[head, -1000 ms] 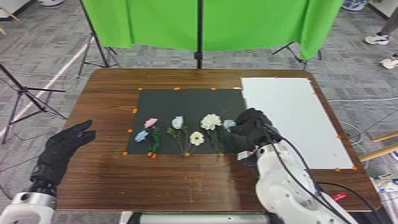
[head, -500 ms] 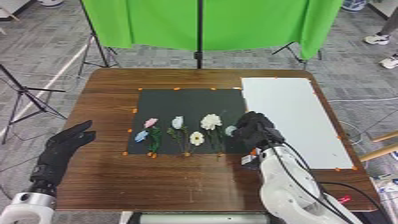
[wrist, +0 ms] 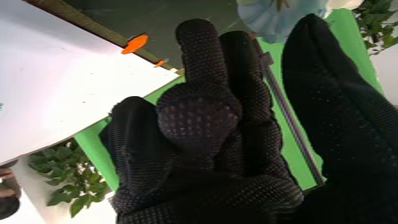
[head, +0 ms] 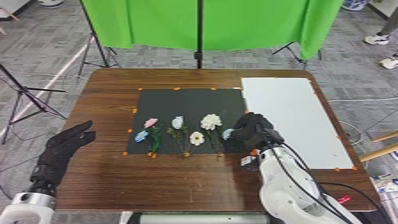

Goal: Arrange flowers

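On the black sheet (head: pixel 191 100) lie a pink flower (head: pixel 151 122), a blue flower (head: pixel 141 135), a pale blue-white flower (head: pixel 178 122), a large white flower (head: pixel 210 121) and a cream flower (head: pixel 197 138). My right hand (head: pixel 255 128) is over the sheet's right edge, beside a light blue flower (head: pixel 227 134). In the right wrist view, that light blue flower (wrist: pixel 280 17) is just beyond the fingertips of my right hand (wrist: pixel 209 155), whose fingers are partly curled; contact cannot be told. My left hand (head: pixel 65 145) is held open above the table's left side.
A long white board (head: pixel 298 122) lies right of the black sheet on the brown table (head: pixel 169 185). Orange tape marks line the sheet's edges. A small object (head: pixel 250 162) sits beside my right wrist. A green cloth (head: pixel 151 25) hangs behind the table.
My right hand has shifted slightly right and toward the near edge. The light blue flower shows lower, nearer the table's front. The left hand has not moved.
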Available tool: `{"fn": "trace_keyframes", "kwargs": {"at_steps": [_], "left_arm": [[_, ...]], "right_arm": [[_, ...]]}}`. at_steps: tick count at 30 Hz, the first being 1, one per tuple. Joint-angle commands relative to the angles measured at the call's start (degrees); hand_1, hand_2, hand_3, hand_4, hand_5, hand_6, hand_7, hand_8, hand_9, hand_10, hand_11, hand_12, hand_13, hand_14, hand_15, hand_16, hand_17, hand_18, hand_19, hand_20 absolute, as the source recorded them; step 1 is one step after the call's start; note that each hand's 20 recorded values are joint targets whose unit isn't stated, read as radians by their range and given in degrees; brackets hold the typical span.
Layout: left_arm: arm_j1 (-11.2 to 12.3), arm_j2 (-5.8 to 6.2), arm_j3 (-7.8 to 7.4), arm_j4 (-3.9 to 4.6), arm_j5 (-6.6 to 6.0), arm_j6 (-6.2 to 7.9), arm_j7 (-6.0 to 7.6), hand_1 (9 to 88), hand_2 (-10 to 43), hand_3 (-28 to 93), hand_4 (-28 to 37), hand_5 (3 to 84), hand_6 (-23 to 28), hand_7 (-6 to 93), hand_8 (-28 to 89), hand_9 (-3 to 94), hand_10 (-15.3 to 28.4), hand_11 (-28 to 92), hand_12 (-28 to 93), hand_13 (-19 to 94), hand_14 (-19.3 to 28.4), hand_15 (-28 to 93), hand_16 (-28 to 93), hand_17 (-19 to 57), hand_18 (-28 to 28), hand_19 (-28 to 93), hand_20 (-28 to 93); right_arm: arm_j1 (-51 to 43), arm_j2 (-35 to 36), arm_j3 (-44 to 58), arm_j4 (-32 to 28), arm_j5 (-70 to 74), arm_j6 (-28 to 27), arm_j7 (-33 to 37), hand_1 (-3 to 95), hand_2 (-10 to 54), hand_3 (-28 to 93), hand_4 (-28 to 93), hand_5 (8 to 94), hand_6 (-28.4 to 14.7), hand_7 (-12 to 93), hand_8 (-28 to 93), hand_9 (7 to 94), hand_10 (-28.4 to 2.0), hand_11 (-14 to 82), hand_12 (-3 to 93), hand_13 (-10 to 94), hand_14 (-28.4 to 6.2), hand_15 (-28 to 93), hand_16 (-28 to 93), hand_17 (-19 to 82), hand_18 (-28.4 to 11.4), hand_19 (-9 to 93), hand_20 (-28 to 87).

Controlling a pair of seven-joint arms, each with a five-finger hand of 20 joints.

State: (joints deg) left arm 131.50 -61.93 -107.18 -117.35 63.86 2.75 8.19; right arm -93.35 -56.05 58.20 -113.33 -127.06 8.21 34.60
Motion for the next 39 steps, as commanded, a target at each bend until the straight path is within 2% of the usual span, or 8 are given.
{"fn": "trace_keyframes", "kwargs": {"at_steps": [1, 17, 23, 25, 27, 30, 33, 39], "left_arm": [[0.7, -0.61, -0.17, -0.20, 0.44, -0.62, -0.99, 28.4, -2.6, 66, -17.3, 41.9, 6.0, 8.6, -6, 43.7, 14.3, 18, 11, 35, 17.4, 14, -1, 4.8, 12.4, 10, 13], [1.1, -0.45, -0.54, -0.41, 0.47, -0.78, -1.45, 28.7, -2.6, 66, -16.8, 41.9, 6.0, 8.6, -5, 43.7, 14.3, 18, 11, 35, 17.4, 14, -1, 4.7, 12.3, 10, 13], [0.9, -0.14, -0.61, -0.35, 0.41, -0.92, -1.66, 28.6, -2.7, 66, -16.8, 41.9, 6.1, 8.6, -5, 43.7, 14.3, 18, 11, 35, 17.4, 14, -1, 4.7, 12.3, 10, 13], [0.9, -0.10, -0.58, -0.36, 0.45, -0.88, -1.69, 28.6, -2.7, 66, -16.8, 41.9, 6.1, 8.5, -5, 43.7, 14.3, 18, 11, 35, 17.4, 14, -1, 4.7, 12.3, 10, 13], [1.0, -0.19, -0.63, -0.45, 0.47, -0.88, -1.74, 28.6, -2.7, 66, -16.8, 42.0, 6.0, 8.5, -6, 43.7, 14.3, 18, 11, 35, 17.4, 14, -1, 4.7, 12.3, 10, 13], [1.0, -0.21, -0.62, -0.41, 0.48, -0.86, -1.74, 28.6, -2.7, 66, -16.7, 41.9, 6.0, 8.6, -5, 43.7, 14.3, 18, 11, 35, 17.4, 14, -1, 4.7, 12.3, 10, 13], [0.9, -0.26, -0.50, -0.39, 0.52, -0.80, -1.54, 28.7, -2.7, 66, -16.7, 41.9, 6.0, 8.6, -6, 43.8, 14.3, 18, 11, 35, 17.4, 14, -1, 4.7, 12.3, 10, 13], [1.2, -0.49, -0.60, -0.55, 0.54, -0.58, -1.41, 28.7, -2.6, 66, -16.7, 41.9, 6.0, 8.5, -5, 43.7, 14.4, 18, 11, 35, 17.5, 14, -1, 4.7, 12.3, 10, 13]], "right_arm": [[-0.9, 0.2, 1.4, -1.1, -1.1, -0.6, 0.7, 43.9, -9.5, 67, -16, 64.3, -1.5, 21, -10, 70.7, -14.8, 19.5, 22.0, 83, -4.0, 66, 34, 56, -16.6, 93, 57], [-2.9, 1.3, 4.0, -3.0, 0.3, -1.7, 0.5, 44.3, -9.5, 67, -16, 64.4, -1.5, 20, -10, 70.9, -14.8, 19.3, 21.9, 83, -4.1, 66, 34, 56, -16.9, 93, 57], [-4.1, 2.1, 5.0, -5.4, 0.3, -1.5, 1.4, 41.4, -9.5, 64, -14, 71.5, -2.0, 21, 2, 79.3, -13.7, 22.2, 22.3, 84, -4.6, 66, 33, 57, -17.3, 93, 57], [-4.8, 2.1, 5.8, -6.2, 1.4, -1.6, 1.0, 39.6, -9.5, 64, -14, 74.5, -2.1, 21, 2, 82.1, -13.8, 22.8, 22.5, 85, -4.5, 66, 33, 58, -17.5, 93, 58], [-5.5, 2.2, 6.2, -7.1, 2.6, -2.0, 0.9, 37.8, -9.5, 65, -13, 76.5, -1.9, 22, -2, 83.8, -14.1, 23.0, 22.8, 86, -4.5, 65, 33, 59, -17.6, 93, 58], [-6.2, 2.3, 6.9, -8.2, 4.3, -3.8, 0.9, 32.8, -6.1, 64, -12, 81.1, -1.8, 23, -8, 87.7, -14.6, 24.7, 23.5, 88, -4.9, 63, 33, 60, -18.0, 93, 58], [-6.4, 2.1, 7.1, -8.6, 6.1, -6.4, 1.4, 29.3, -2.1, 63, -12, 84.5, -2.1, 24, -9, 90.2, -14.7, 26.5, 24.0, 90, -5.0, 62, 33, 61, -18.5, 93, 59], [-5.6, 1.7, 7.0, -9.3, 11.6, -14.5, 3.1, 27.9, 1.4, 61, -12, 88.2, -2.4, 23, -8, 93.1, -15.2, 27.2, 23.8, 92, -5.2, 60, 34, 63, -18.5, 93, 58]]}}
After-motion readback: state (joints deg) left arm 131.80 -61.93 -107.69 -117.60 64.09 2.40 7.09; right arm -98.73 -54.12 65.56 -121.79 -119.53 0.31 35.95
